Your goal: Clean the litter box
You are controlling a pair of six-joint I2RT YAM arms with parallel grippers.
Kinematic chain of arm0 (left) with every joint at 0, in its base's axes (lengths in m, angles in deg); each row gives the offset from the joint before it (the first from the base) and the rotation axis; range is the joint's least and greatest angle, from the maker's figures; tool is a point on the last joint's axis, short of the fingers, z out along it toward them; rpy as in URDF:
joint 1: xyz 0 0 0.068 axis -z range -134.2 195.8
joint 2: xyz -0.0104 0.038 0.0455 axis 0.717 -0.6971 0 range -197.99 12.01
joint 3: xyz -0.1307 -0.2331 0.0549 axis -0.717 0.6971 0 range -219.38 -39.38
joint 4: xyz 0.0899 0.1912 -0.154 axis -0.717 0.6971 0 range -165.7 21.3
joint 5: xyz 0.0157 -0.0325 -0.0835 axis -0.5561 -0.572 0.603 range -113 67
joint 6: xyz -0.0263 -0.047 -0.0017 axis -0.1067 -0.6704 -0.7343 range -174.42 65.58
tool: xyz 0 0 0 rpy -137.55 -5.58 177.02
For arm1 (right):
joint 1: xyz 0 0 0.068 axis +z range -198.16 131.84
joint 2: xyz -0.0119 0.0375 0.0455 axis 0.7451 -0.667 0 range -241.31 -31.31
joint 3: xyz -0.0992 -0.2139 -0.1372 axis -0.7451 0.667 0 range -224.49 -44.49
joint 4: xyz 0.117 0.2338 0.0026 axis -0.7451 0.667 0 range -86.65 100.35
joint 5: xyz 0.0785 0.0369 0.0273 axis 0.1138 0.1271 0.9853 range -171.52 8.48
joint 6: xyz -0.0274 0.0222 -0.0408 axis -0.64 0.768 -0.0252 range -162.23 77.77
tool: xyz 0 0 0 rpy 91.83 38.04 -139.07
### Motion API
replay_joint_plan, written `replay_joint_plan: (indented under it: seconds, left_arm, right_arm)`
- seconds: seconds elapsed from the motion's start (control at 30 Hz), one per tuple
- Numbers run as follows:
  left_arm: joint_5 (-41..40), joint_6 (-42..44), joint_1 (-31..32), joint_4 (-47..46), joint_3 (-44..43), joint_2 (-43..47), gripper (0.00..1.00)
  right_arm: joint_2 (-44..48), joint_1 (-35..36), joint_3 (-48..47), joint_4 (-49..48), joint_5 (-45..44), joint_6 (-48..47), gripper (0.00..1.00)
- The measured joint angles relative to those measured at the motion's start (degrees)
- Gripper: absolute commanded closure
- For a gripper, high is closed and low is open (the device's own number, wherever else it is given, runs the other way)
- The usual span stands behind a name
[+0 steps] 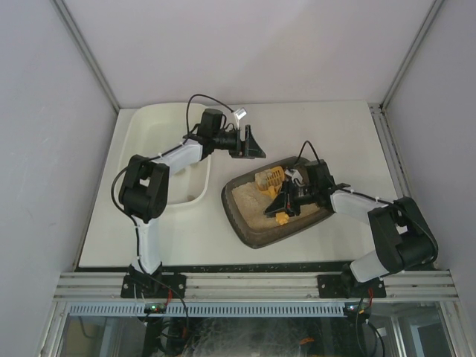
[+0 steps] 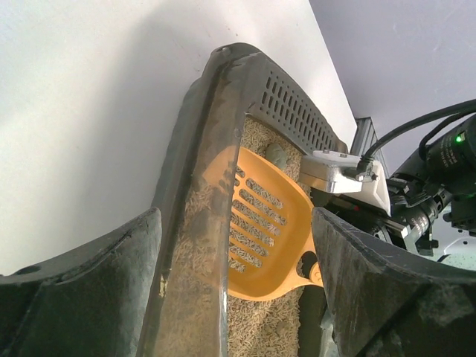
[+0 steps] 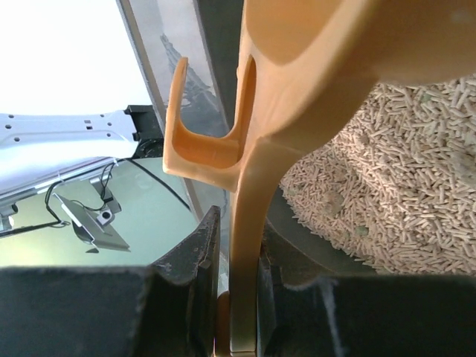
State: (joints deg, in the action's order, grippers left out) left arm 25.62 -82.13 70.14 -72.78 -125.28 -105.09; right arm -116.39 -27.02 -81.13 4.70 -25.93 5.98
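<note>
The pale counter (image 1: 327, 126) fills the middle of the top view. On it, in the upper left of the frame, lies a large white tub (image 1: 158, 137). The litter box (image 1: 239, 221) sits just right of the tub, near the frame's centre and turned at an angle. It is a dark brown-grey tray with rounded corners, and its floor is covered in beige pellet litter (image 3: 394, 178).

The left arm (image 1: 145, 186) reaches up across the tub. The right arm (image 1: 394, 238) comes in from the lower right over the box.

An orange slotted scoop (image 1: 270, 181) is inside the litter box, its head toward the box's upper edge. From the left wrist view the head (image 2: 268, 230) lies close against the box's grey rim (image 2: 201, 186). Whether it touches the litter cannot be told.

The left claw (image 1: 249, 141) hangs above the counter between the tub and the box's upper edge, its jaws spread wide with nothing between them. The right claw (image 1: 288, 199) is over the litter, its jaws pressed together on the scoop's thin handle (image 3: 249, 223).

A greyish lump (image 2: 277, 154) lies in the pellets beyond the scoop head.
</note>
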Motion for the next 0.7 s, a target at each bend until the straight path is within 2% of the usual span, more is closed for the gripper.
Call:
replay_joint_plan:
  seconds: [0.37, 0.7]
  left_arm:
    - [0.0, 0.3, 0.4, 0.0, 0.9, 0.2, 0.15]
    - [0.0, 0.4, 0.8, 0.0, 0.9, 0.2, 0.15]
  right_arm:
    - [-2.0, 0.0, -5.1, 7.9, 2.3, -1.7, 1.00]
    - [-1.3, 0.0, -5.4, 12.7, 2.4, -6.5, 1.00]
